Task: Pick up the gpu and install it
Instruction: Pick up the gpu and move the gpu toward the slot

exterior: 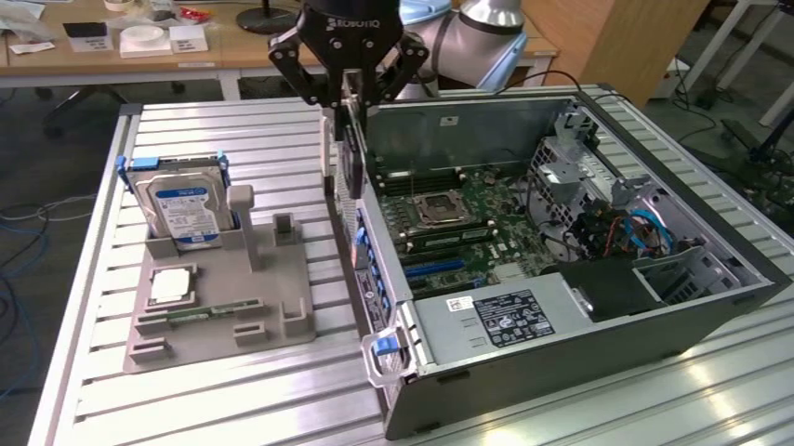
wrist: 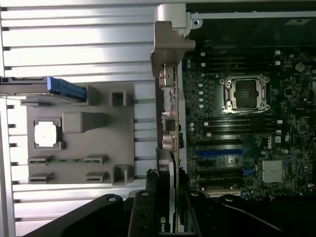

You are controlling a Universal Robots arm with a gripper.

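Nearest, on the ribbed metal worktop [exterior: 223, 409], stood the open computer case [exterior: 596, 372] on the exterior view's right, with its labelled power supply [exterior: 509, 316] at the near end. On the exterior view's left a grey holder [exterior: 267, 279] carried a narrow memory stick [exterior: 199, 316], a square processor chip [exterior: 171, 285] and, farther back, an upright hard drive [exterior: 184, 209]. Deeper in the case lay the motherboard [exterior: 478, 218], with a blue slot [exterior: 434, 268] nearer and the processor socket [exterior: 441, 209] beyond it. Over the case's left wall, toward the far end, the gpu [exterior: 352, 153] hung on edge in the air, clear of holder and motherboard. Its top edge was pinched between the fingers [exterior: 320, 91] of the gripper [exterior: 351, 98]. In the wrist view the card ran along that wall, with its silvery bracket [wrist: 170, 47] at the end away from the gripper. The card looked light and stiff but delicate: a thin board with exposed parts that would likely crack or bend under side load. Its bare edges probably offered little friction, so it could twist in a narrow pinch. A hold across the flat faces near the middle of the top edge, away from the connector edge, seemed soundest. Beyond stood a wooden desk [exterior: 112, 56].
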